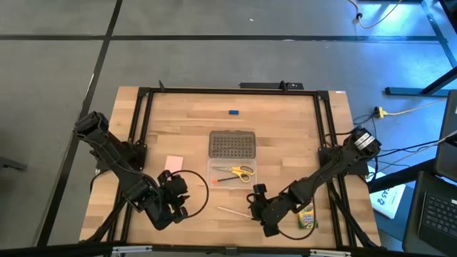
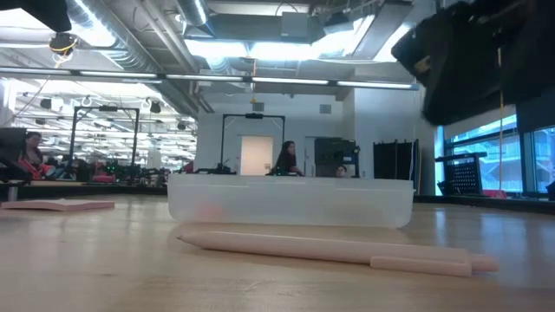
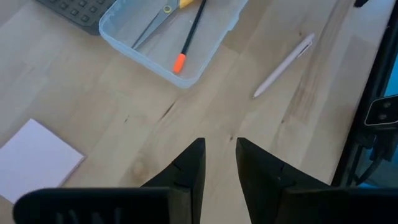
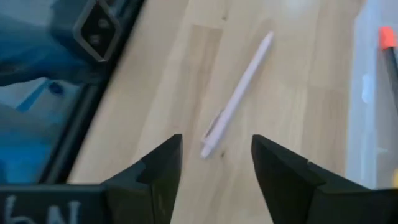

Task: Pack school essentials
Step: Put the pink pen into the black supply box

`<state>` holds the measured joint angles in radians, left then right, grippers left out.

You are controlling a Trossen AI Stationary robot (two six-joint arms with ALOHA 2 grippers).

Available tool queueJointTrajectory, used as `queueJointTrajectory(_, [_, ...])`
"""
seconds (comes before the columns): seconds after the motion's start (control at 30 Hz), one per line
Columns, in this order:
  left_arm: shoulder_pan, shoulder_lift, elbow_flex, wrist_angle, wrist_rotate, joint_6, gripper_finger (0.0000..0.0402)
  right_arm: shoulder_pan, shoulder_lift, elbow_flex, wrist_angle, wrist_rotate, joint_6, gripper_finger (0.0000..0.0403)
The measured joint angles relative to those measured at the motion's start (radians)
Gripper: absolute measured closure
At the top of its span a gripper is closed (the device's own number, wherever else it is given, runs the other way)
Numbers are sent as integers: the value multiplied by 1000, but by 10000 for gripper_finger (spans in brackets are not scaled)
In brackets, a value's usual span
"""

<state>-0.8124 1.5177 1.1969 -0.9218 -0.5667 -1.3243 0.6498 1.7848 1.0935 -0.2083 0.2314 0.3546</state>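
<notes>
High view: clear case at the table's middle, scissors and an orange-tipped pencil already inside, grey dotted lid just beyond the case. Pink pad to the case's left, blue block well beyond it, crayon box off to its right by the near edge. Pale pen near the case on the side toward the arms, lying loose. Right gripper just beside the pen; left gripper waiting nearer the pad.

Low view: pen flat on the wood in front of the case, apart from it; pad to the case's left.

Left wrist view: left gripper with jaws narrow, nothing between them; case and pen ahead.

Right wrist view: right gripper with jaws parted, empty, straddling the pen's clip end from above without touching.

Handling, by judgement: pen light, stiff, smooth and round, apt to roll or slide out of a pinch. Best taken across the barrel near the middle, jaws square to its length, pressed close to the wood.
</notes>
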Motion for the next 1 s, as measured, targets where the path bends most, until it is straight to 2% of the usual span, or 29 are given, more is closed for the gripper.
queueJointTrajectory(0.1, [0,0,0,-1,0,0,318,0,29,0,31,37,37,201])
queueJointTrajectory(0.3, [0,0,0,-3,-1,2,318,-5,90,0,89,38,36,210])
queueJointTrajectory(0.6, [0,0,0,5,-3,105,318,-13,188,0,137,39,34,217])
queueJointTrajectory(1.0, [0,0,0,11,-3,105,318,-13,207,0,164,38,36,217])
